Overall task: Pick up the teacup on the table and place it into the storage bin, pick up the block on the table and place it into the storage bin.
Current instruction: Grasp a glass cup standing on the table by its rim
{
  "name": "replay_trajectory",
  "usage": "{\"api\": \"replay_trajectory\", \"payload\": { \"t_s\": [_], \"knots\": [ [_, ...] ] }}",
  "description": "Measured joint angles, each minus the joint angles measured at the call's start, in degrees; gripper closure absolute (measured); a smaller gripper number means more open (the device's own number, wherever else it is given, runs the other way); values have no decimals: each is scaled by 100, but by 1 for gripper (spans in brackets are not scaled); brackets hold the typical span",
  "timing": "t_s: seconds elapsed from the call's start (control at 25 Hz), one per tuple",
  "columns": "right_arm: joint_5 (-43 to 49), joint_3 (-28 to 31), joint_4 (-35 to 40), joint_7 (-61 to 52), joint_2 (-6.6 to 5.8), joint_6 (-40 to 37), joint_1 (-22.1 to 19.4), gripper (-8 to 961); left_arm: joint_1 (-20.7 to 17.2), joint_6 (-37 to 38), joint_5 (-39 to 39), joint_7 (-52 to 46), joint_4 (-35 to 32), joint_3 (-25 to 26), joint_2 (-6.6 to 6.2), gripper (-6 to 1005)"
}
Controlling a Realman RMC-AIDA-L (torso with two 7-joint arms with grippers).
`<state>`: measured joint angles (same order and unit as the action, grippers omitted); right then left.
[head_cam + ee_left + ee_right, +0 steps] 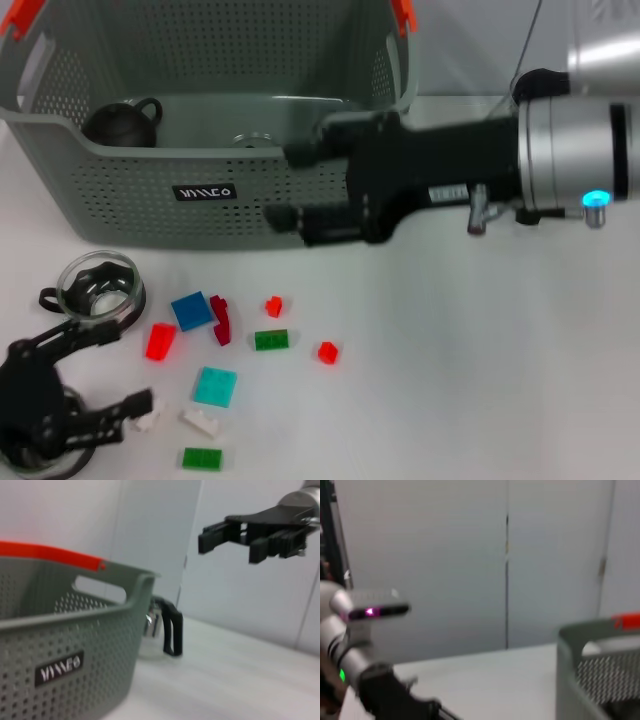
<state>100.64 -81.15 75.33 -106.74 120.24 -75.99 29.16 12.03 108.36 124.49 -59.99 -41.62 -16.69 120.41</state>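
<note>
- my right gripper (285, 185) hangs over the front wall of the storage bin (120, 200), fingers apart and holding nothing.
- inside the bin, at its left end, sits a dark teapot-like piece (120, 122) – i judge that part already put away.
- a clear glass teacup (98, 285) with a black handle stands on the table just in front of the bin's left corner, not yet picked.
- the blocks – red (160, 341), blue (190, 310), teal (215, 386), green (271, 340) – lie scattered in front of the bin, all outside it.
- my left gripper (90, 385) is moving in front of the teacup, fingers spread, empty.
- so most of the work is left.
</note>
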Motion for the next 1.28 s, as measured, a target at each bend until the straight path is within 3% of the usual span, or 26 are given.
{"api": "replay_trajectory", "payload": {
  "t_s": [0.24, 0.56, 0.72, 0.92, 1.28],
  "knots": [
    [-5, -146, -806, 381, 6, -122, 260, 255, -302, 158, 316, -383, -981, 8, 6, 69],
    [-4, -309, -1639, 647, 7, -52, 813, 258, -337, 621, 952, -789, -1929, -28, 9, 69],
    [-4, -323, -1786, 669, 15, 104, 972, 260, -317, 800, 1337, -1063, -2645, -81, 135, 67],
    [-6, -349, -1871, 679, 23, 248, 1033, 262, -321, 829, 1731, -1329, -3507, -471, 423, 92],
    [-11, -419, -2235, 858, 35, 360, 1132, 260, -206, 670, 1870, -1758, -3740, -1007, 394, 168]
  ]
}}
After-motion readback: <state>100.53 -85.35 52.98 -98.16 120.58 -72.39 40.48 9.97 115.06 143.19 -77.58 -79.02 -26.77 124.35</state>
